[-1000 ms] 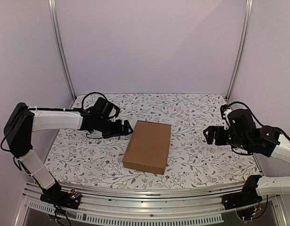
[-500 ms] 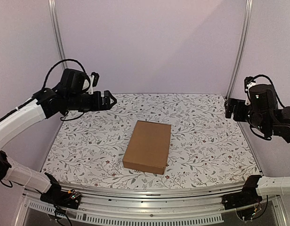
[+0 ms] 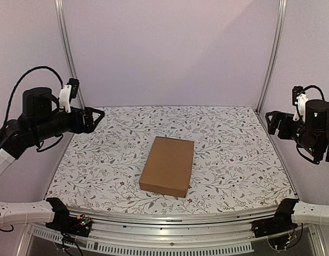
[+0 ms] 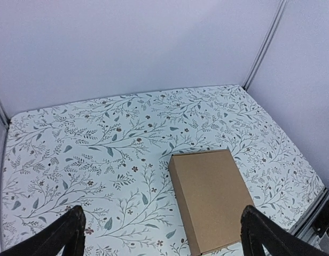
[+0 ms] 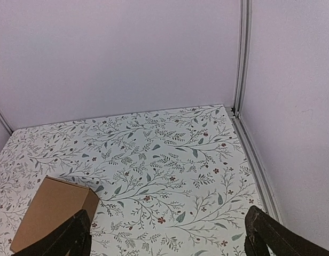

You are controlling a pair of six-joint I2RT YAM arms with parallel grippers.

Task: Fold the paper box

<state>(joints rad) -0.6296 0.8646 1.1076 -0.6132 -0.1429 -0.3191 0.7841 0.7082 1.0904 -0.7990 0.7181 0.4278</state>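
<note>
The paper box [image 3: 167, 165] lies closed and flat in the middle of the floral table, a plain brown shallow rectangle with its lid down. It also shows in the left wrist view as the paper box [image 4: 212, 197] and at the lower left of the right wrist view as the paper box [image 5: 52, 213]. My left gripper [image 3: 95, 118] is raised high at the far left, open and holding nothing. My right gripper [image 3: 274, 124] is lifted at the far right, also open and holding nothing. Both are well away from the box.
The floral tabletop [image 3: 234, 160] is walled by pale panels with metal corner posts [image 3: 271, 53]. An aluminium rail [image 3: 170, 226] runs along the near edge, with the arm bases at its ends.
Both arms have pulled back from the box and risen, the left one up and to the far left, the right one up and to the far right. The box has not moved.
</note>
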